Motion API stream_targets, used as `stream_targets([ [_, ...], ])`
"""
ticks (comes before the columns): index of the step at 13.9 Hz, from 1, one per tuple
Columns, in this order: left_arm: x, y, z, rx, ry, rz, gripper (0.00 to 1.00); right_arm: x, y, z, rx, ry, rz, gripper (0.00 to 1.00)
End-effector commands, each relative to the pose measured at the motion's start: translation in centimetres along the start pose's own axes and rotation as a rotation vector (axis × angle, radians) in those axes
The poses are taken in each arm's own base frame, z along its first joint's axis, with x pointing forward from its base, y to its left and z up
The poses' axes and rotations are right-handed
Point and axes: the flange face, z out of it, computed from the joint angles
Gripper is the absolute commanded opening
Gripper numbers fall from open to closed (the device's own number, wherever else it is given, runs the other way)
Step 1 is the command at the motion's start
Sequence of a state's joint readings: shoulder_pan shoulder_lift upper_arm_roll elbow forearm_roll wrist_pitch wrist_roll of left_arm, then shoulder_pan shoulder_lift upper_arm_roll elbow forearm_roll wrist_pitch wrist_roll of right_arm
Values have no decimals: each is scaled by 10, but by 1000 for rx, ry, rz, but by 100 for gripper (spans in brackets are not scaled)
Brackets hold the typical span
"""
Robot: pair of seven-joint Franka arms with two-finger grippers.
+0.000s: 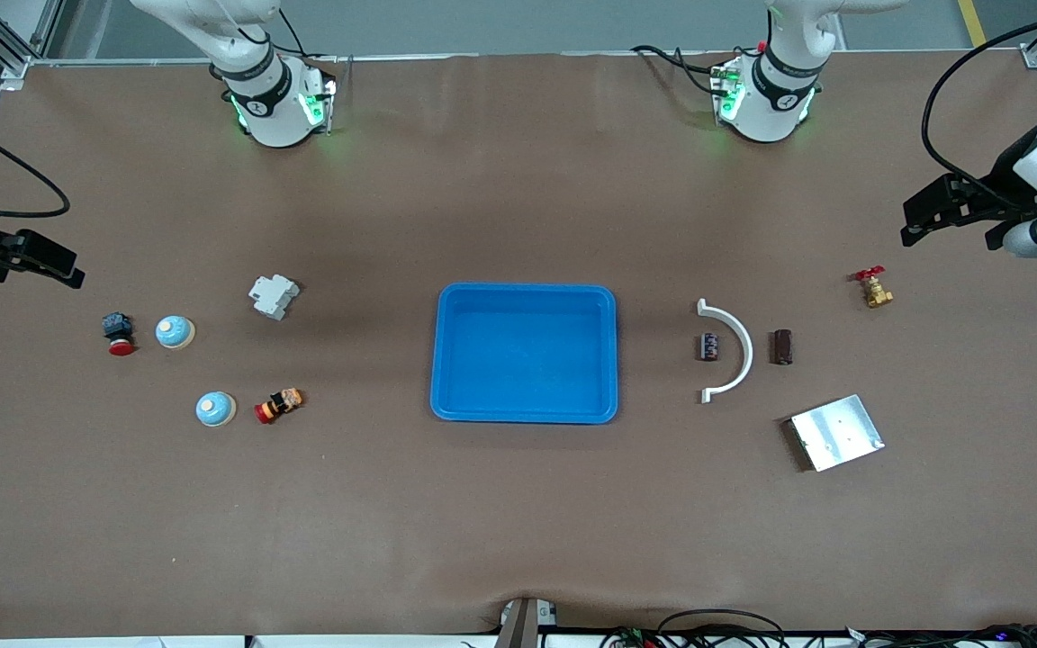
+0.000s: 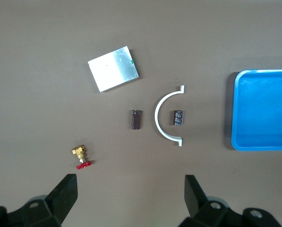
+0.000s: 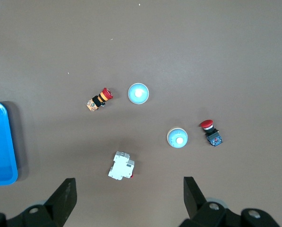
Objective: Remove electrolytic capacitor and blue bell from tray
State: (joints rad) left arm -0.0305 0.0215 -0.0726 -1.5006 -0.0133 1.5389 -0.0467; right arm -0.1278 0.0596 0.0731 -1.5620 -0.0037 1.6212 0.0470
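While both arms wait high at the frame's side edges, left claw (image 1: 946,220) and right claw (image 1: 28,261) are spread, gripping nothing. Blue tray (image 1: 446,360) sits mid-frame on the tabletop (image 1: 518,522). Two capacitors toward the left arm's end: one (image 1: 708,346) inside the white curved bracket (image 1: 734,351), one (image 1: 781,346) just outside. Two bells (image 1: 175,332) (image 1: 215,409) lie at centre-left, among red push buttons (image 1: 118,335).
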Motion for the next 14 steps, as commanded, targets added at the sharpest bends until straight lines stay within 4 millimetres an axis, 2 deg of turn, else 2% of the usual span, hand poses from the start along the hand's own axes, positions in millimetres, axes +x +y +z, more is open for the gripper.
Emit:
stream_targets([
  [1, -8, 4, -12, -18, 4, -9, 100, 3, 3, -4, 19, 3, 2, 100],
  [6, -6, 13, -10, -19, 14, 6, 100, 3, 4, -4, 19, 3, 4, 100],
  [14, 0, 13, -7, -21, 32, 3, 100, 3, 5, -4, 22, 3, 5, 100],
])
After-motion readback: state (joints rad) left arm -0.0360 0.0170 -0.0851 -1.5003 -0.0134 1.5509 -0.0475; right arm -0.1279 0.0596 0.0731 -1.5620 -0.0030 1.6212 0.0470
